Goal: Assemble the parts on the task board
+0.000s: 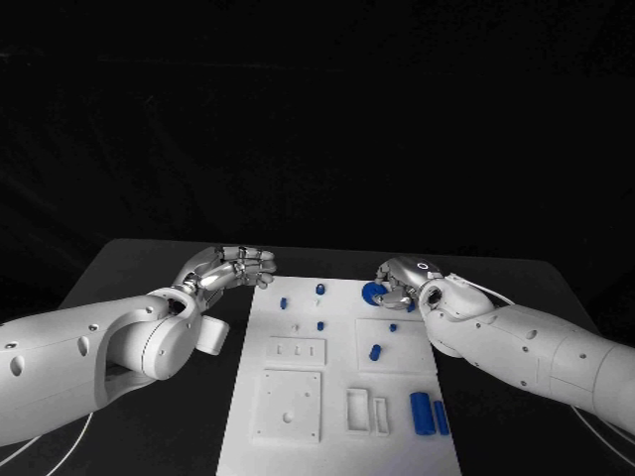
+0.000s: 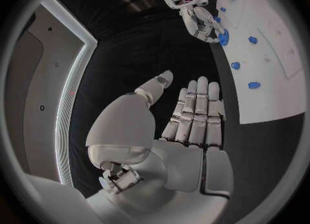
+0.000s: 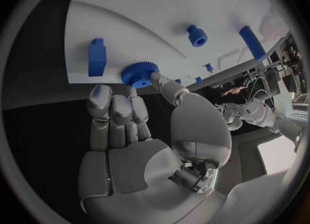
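The left hand point(image 1: 235, 268) hovers over the dark worktop point(image 1: 132, 268) just off the board's 10 o'clock corner. In the left wrist view its fingers point(image 2: 197, 113) lie straight and side by side, thumb set apart, with nothing in the palm, so it is idle and empty.

Next comes the white task board point(image 1: 282, 426), running from the middle of the worktop towards 6 o'clock. Small blue pegs stand along its far part: one near 11 o'clock point(image 1: 284, 302), a taller one point(image 1: 319, 289) just beside it, a tiny one point(image 1: 319, 324) below. A blue oblong piece point(image 1: 376, 351) lies nearer the centre, and two blue cylinders point(image 1: 430, 412) lie side by side at about 5 o'clock.

At the board's 1 o'clock edge sits the blue toothed wheel point(image 1: 373, 292). The right hand point(image 1: 408, 281) has thumb and one fingertip point(image 3: 157, 80) on its rim, a light pinch, while the other fingers stand close together just short of it. The wheel rests at the very edge of the board, next to a blue block point(image 3: 97, 57).

The step in hand looks like taking up or seating this wheel. Whether it is already on a post I cannot tell. The next move calls for a firmer grip on the rim, then carrying the wheel level so its bore meets its mount squarely
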### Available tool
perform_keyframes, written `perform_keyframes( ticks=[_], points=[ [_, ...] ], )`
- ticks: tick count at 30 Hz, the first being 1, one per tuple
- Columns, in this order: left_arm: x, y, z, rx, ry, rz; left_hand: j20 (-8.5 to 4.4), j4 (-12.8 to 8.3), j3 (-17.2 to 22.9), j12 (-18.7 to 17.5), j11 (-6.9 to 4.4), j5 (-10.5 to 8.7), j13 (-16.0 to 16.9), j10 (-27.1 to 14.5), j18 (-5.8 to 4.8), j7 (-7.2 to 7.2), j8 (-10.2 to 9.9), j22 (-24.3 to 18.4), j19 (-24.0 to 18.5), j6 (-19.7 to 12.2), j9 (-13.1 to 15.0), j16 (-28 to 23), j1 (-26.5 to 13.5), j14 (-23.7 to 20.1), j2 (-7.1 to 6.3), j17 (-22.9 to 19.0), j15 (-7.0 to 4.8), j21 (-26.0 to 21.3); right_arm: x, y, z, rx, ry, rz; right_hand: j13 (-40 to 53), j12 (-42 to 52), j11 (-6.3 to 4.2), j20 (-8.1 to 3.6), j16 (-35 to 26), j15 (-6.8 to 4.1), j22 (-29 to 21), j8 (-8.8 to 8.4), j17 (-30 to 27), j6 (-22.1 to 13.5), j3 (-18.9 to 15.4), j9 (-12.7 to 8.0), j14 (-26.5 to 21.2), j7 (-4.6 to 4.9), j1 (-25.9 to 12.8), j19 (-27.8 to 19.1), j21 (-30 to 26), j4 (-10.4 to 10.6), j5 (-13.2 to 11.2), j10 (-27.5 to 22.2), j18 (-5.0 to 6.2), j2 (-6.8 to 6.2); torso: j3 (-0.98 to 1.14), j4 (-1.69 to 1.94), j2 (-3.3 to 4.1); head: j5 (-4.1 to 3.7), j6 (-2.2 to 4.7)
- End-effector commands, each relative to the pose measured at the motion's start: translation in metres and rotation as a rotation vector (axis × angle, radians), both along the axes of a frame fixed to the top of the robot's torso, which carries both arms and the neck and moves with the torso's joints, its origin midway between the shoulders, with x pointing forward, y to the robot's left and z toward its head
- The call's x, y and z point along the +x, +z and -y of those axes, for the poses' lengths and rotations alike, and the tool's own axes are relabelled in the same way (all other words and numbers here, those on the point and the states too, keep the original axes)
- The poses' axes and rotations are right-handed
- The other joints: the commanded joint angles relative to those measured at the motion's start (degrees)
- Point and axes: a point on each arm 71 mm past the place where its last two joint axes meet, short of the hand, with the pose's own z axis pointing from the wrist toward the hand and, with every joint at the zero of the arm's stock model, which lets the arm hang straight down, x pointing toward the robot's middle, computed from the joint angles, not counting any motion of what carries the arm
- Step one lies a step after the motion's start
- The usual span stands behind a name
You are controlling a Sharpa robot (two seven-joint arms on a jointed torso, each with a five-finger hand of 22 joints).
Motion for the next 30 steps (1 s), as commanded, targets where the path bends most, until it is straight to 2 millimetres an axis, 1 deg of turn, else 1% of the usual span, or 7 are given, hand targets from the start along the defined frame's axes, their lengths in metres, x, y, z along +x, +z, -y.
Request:
perform_keyframes(
  ticks=[1,5,14,19,22,25,30],
  points=[
    [-0.001,0.001,0.002,-0.007,-0.016,0.009,0.15,-0.3,0.1,-0.2,0.4,-0.24,0.0,0.1,0.52,0.29,-0.2,0.1,-0.3,0.0,0.0,-0.2,-0.5,0.1,0.06,0.1,0.29,0.3,-0.007,-0.023,-0.002,-0.083,0.009,-0.09,3.8,0.1,-0.09,-0.2,-0.3,0.0,1.0,0.21,0.1,1.4,0.6,0.2,0.3,0.73,0.9,0.0,0.2,-0.4,1.1,0.3,5.41,1.73,-0.04,-0.07,-0.04,0.04,0.04],
    [-0.001,0.001,0.002,-0.007,-0.016,0.009,0.16,-0.3,0.1,-0.2,0.41,-0.24,0.0,0.1,0.52,0.29,-0.2,0.1,-0.3,0.0,0.0,-0.2,-0.5,0.1,0.06,0.1,0.29,0.3,-0.009,-0.021,-0.003,-0.084,0.01,-0.064,3.9,0.2,-0.09,-0.11,-0.4,0.0,1.0,0.14,0.4,1.5,1.1,0.2,0.4,0.73,0.5,0.0,0.3,-0.6,3.2,0.4,5.41,2.44,0.01,-0.11,-0.03,0.05,0.12],
    [-0.001,0.001,0.0,-0.006,-0.012,0.011,0.16,-0.4,0.1,-0.2,0.4,-0.23,0.0,0.1,0.52,0.29,-0.2,0.1,-0.3,0.0,0.0,-0.2,-0.5,0.1,0.07,0.1,0.29,0.3,-0.018,-0.005,-0.014,-0.114,0.057,0.079,4.1,0.6,-0.19,-0.14,-0.5,-0.08,1.0,0.27,0.5,2.0,1.4,0.3,0.5,0.62,0.4,0.1,0.5,-0.8,3.2,0.9,5.41,2.27,0.0,-0.02,-0.11,0.06,0.38],
    [-0.001,0.002,-0.001,-0.006,-0.009,0.012,0.16,-0.4,0.1,-0.2,0.4,-0.23,0.0,0.1,0.52,0.29,-0.2,0.1,-0.3,0.0,0.0,-0.3,-0.5,0.1,0.08,0.1,0.29,0.3,-0.028,0.006,-0.029,-0.15,0.132,0.178,4.3,0.9,-0.36,-0.2,-0.6,-0.25,1.0,0.39,0.8,2.6,2.3,0.4,0.7,0.43,0.6,0.4,0.7,-0.5,2.2,1.6,5.41,1.42,0.01,0.01,-0.12,0.09,0.52],
    [-0.001,0.002,-0.002,-0.005,-0.007,0.012,0.16,-0.4,0.1,-0.2,0.4,-0.22,0.0,0.1,0.52,0.29,-0.2,0.1,-0.3,0.0,0.0,-0.3,-0.5,0.1,0.09,0.1,0.29,0.3,-0.033,0.014,-0.039,-0.161,0.168,0.228,4.4,1.1,-0.49,-0.21,-0.8,-0.34,0.8,0.35,1.0,3.0,4.1,0.4,0.9,0.32,1.1,0.7,0.8,1.0,-0.1,2.1,5.41,-0.29,0.03,-0.06,-0.09,0.23,0.66],
    [-0.002,0.002,-0.002,-0.005,-0.006,0.012,0.16,-0.4,0.1,-0.2,0.41,-0.22,0.0,0.1,0.52,0.29,-0.2,0.1,-0.3,0.0,0.0,-0.3,-0.5,0.1,0.09,0.2,0.29,0.3,-0.039,0.024,-0.049,-0.162,0.197,0.275,4.5,1.2,-0.49,-0.23,-0.9,-0.37,0.8,0.34,1.1,3.1,4.6,0.4,1.0,0.26,1.4,0.8,0.9,1.5,-0.5,2.4,5.41,-0.86,0.0,-0.16,-0.11,0.17,0.82],
    [-0.002,0.002,-0.001,-0.006,-0.008,0.012,0.16,-0.4,0.1,-0.2,0.41,-0.21,0.0,0.1,0.52,0.29,-0.2,0.1,-0.3,0.0,0.0,-0.3,-0.6,0.1,0.09,0.2,0.29,0.3,-0.048,0.032,-0.067,-0.17,0.237,0.338,4.6,1.3,-0.6,-0.25,-1.1,-0.45,0.8,0.33,1.3,3.5,5.9,0.4,1.2,0.18,2.0,1.2,1.1,3.0,-2.1,2.9,5.41,-2.36,-0.06,-0.01,-0.1,0.08,1.24]
  ],
)
